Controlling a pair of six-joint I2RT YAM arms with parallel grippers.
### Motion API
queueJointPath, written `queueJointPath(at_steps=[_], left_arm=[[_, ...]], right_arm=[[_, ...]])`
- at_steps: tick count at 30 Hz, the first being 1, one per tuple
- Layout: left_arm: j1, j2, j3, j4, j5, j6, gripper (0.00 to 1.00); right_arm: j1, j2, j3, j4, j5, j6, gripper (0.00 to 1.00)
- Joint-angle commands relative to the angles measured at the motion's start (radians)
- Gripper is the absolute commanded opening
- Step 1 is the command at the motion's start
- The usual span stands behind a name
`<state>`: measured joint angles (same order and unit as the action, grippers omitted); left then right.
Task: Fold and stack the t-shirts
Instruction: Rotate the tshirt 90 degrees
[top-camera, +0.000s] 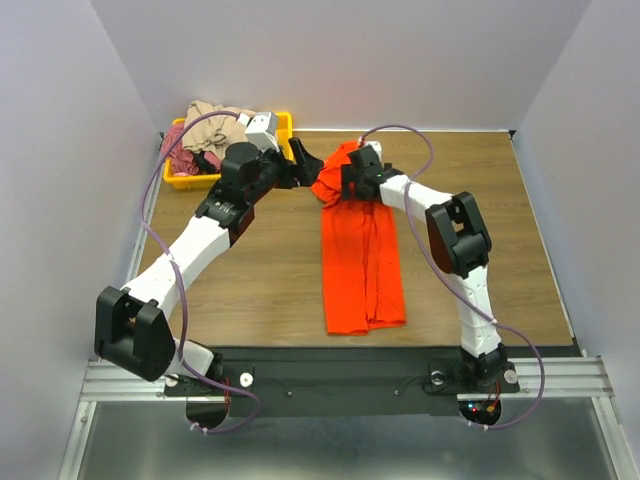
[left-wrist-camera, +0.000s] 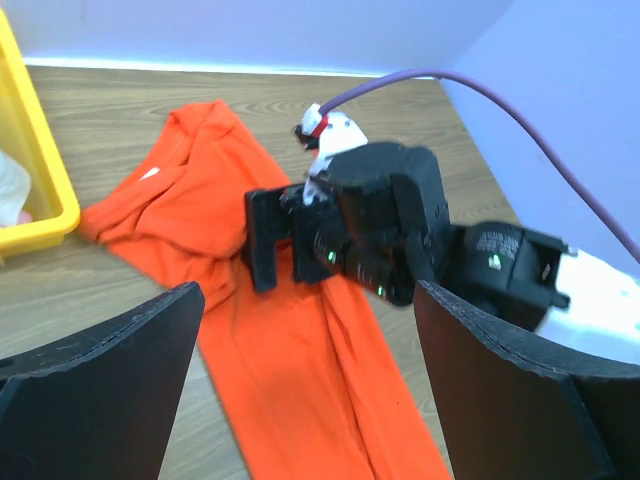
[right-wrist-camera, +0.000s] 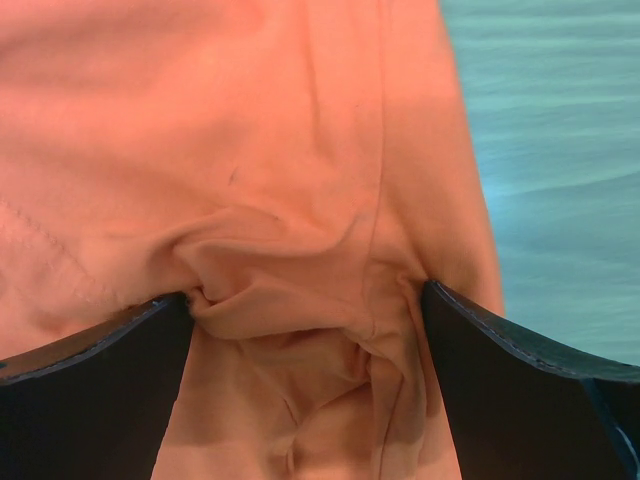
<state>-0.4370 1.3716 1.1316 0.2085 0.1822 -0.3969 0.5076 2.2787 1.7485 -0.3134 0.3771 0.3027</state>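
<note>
My right hand (right-wrist-camera: 305, 295) is spread wide and pressed down on the bunched far end of the orange t-shirt (top-camera: 362, 260), which lies from near the front edge of the desk (top-camera: 260, 270) toward 12 o'clock. My left hand (left-wrist-camera: 308, 290) hovers at 9 o'clock of it, released and empty. If I close now, I risk pinching several layers and dragging the fold crooked, and my hands are near enough to collide

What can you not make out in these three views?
- Top view: the left arm covers part of the yellow tray; the t-shirts inside cannot be counted.
- Top view: the right gripper hides the far end of the orange t-shirt.
- Left wrist view: tray cut off by the left edge.
- Right wrist view: too close; mostly creased orange cloth, no full outline.
</note>
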Motion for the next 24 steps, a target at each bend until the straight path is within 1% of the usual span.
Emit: queueJointPath(at_steps=[1, 3, 6, 8, 10, 12, 15, 18, 20, 22, 23, 24], left_arm=[[0.003, -0.009, 0.074, 0.046, 0.08, 0.02, 0.99], [0.003, -0.011, 0.085, 0.046, 0.092, 0.02, 0.99], [0.003, -0.006, 0.089, 0.042, 0.066, 0.021, 0.99], [0.003, -0.003, 0.092, 0.029, 0.062, 0.015, 0.99], [0.001, -0.002, 0.091, 0.022, 0.066, 0.0, 0.99], [-0.005, -0.003, 0.091, 0.011, 0.074, -0.014, 0.99], [-0.014, -0.017, 0.103, -0.007, 0.062, -0.008, 0.99], [-0.023, -0.038, 0.094, -0.034, 0.034, -0.016, 0.99], [-0.034, -0.054, 0.073, -0.055, 0.026, -0.017, 0.99], [-0.042, -0.084, 0.013, -0.064, 0.0, -0.042, 0.99], [-0.054, -0.098, -0.042, -0.067, -0.021, -0.052, 0.99], [-0.066, -0.124, -0.071, -0.07, -0.036, -0.075, 0.99]], right_arm=[[-0.096, 0.071, -0.029, -0.138, 0.045, -0.005, 1.0], [-0.121, 0.07, -0.035, -0.142, 0.039, 0.015, 1.0], [-0.17, 0.051, -0.064, -0.148, 0.026, 0.039, 1.0], [-0.198, 0.041, -0.075, -0.15, 0.007, 0.042, 1.0], [-0.201, 0.03, -0.067, -0.15, -0.024, 0.012, 1.0], [-0.199, 0.021, -0.026, -0.151, -0.093, -0.028, 1.0], [-0.201, -0.014, -0.009, -0.153, -0.186, -0.069, 1.0], [-0.193, -0.106, -0.027, -0.153, -0.259, -0.112, 1.0], [-0.179, -0.197, -0.05, -0.151, -0.285, -0.131, 1.0], [-0.17, -0.258, -0.099, -0.151, -0.296, -0.143, 1.0], [-0.162, -0.316, -0.118, -0.151, -0.293, -0.137, 1.0], [-0.153, -0.35, -0.165, -0.151, -0.293, -0.12, 1.0]])
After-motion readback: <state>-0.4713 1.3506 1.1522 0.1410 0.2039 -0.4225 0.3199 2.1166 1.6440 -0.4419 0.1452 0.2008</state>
